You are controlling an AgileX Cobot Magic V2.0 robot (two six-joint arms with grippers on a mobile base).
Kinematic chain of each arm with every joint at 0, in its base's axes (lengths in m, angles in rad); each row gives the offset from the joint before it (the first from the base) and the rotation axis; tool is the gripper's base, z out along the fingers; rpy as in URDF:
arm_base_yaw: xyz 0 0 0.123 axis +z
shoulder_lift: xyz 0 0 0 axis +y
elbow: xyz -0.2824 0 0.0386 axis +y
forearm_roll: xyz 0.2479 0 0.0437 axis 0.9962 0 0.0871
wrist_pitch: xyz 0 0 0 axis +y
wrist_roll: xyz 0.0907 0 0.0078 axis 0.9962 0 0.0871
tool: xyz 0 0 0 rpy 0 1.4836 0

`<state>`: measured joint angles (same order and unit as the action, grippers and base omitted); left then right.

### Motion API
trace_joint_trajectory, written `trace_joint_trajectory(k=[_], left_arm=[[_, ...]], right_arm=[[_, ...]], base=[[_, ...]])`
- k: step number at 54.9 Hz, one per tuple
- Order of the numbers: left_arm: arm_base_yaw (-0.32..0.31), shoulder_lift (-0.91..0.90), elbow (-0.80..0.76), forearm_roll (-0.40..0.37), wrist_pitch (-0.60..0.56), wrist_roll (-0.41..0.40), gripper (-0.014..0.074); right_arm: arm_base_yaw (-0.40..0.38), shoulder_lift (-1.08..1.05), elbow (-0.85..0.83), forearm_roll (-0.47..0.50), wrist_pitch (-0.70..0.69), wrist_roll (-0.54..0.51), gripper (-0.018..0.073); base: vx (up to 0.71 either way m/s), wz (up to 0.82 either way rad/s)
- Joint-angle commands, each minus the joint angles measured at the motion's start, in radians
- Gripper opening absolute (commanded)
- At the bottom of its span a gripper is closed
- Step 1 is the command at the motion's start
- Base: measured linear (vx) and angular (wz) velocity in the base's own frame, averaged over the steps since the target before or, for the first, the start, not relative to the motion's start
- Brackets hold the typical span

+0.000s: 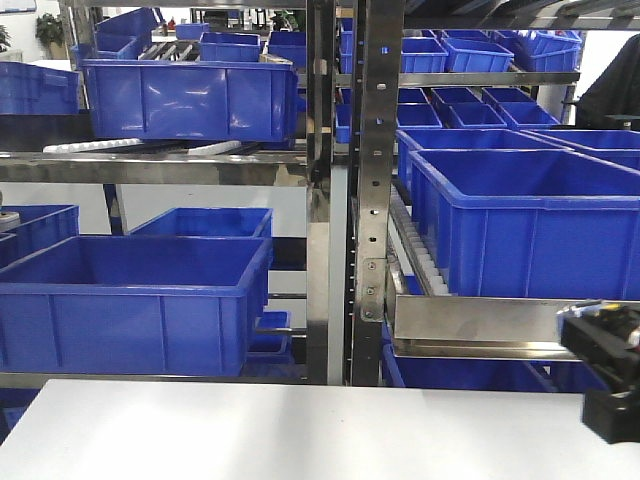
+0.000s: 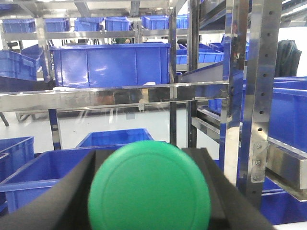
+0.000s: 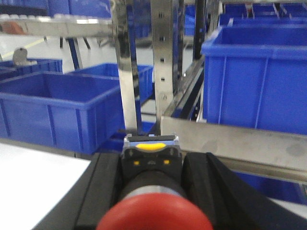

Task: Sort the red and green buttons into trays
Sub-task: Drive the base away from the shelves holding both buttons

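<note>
In the left wrist view my left gripper (image 2: 149, 160) is shut on the green button (image 2: 149, 191). Its round green cap faces the camera and fills the gap between the black fingers (image 2: 67, 196). In the right wrist view my right gripper (image 3: 151, 165) is shut on the red button (image 3: 156, 213). The red cap is nearest the camera and the dark base with yellow marks (image 3: 151, 153) points away. In the front view only the right gripper (image 1: 608, 370) shows, at the right edge above the table. The left gripper is out of that view. The green and red trays are out of view.
A white table (image 1: 300, 430) lies in front. Behind it a steel rack (image 1: 340, 200) holds several deep blue crates: a large one at lower left (image 1: 130, 300), one at right (image 1: 520, 220) on a sloped roller shelf (image 1: 470, 325), others above.
</note>
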<state>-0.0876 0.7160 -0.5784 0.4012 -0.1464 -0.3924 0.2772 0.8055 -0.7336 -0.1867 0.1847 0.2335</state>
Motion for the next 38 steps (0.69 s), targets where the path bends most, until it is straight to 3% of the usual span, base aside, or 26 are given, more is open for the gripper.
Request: trace_joint_trajectory(k=[1,15,38], left_arm=[[-0.009,-0.038,-0.012,-0.007,-0.071,-0.011,0.0],[-0.009,-0.057,-0.002,-0.007,-0.059,-0.01,0.0],[-0.009,-0.054,-0.002,-0.007,-0.057,-0.01,0.0]], right_arm=[[-0.001,-0.033,-0.028,-0.013,-0.074,-0.011,-0.0009],[-0.001,-0.034,-0.028,-0.005,0.003,-0.01,-0.0009],[-0.001,-0.034,-0.028,-0.005,0.004,-0.01,-0.0009]], base=[[0.0,0.0],[0.0,0.0],[0.0,0.0]])
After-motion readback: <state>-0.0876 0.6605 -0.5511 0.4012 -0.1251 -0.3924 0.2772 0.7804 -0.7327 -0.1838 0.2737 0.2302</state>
